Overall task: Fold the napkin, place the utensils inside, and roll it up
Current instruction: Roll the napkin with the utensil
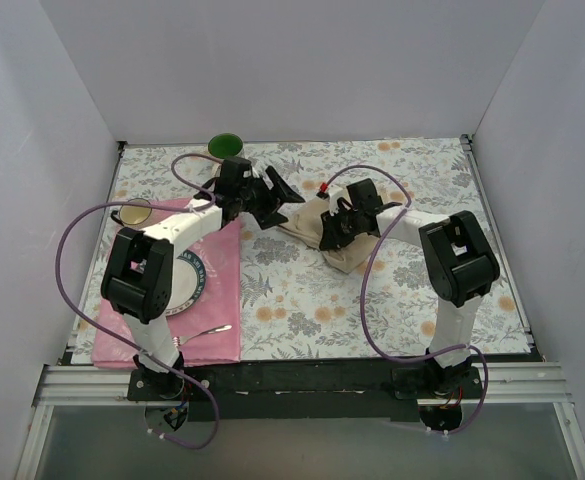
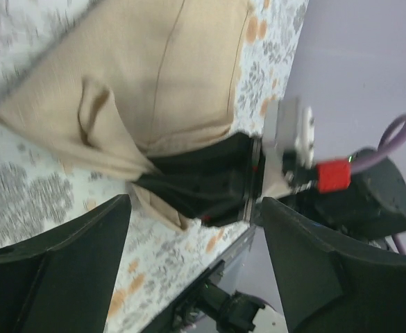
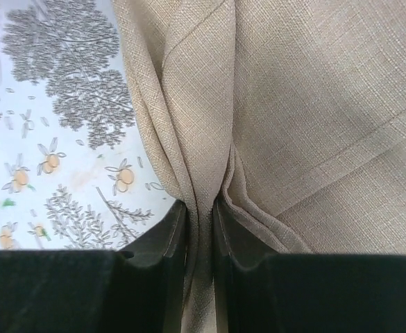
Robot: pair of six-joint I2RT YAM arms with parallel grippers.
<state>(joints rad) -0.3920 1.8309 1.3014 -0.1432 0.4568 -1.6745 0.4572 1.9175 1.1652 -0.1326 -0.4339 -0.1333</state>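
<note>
Right gripper (image 3: 199, 208): jaws nearly together, pinching a raised pleat of the napkin (image 3: 314, 104). Left gripper (image 2: 192, 239): jaws wide apart, nothing in them, poised just beside the same cloth. Napkin lies rumpled on the tablecloth (image 3: 64, 139), mid-table, right of the placemat (image 1: 222, 280). Cloth judged light, limp and coarse-woven (unlikely to slip); best taken at a hemmed corner, not mid-sheet.

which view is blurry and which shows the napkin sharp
Left wrist: blurred, the napkin soft and the tablecloth print smeared. Right wrist: sharp, cloth weave clear where the right tool pinches it. Top: evenly lit, no glare.
</note>
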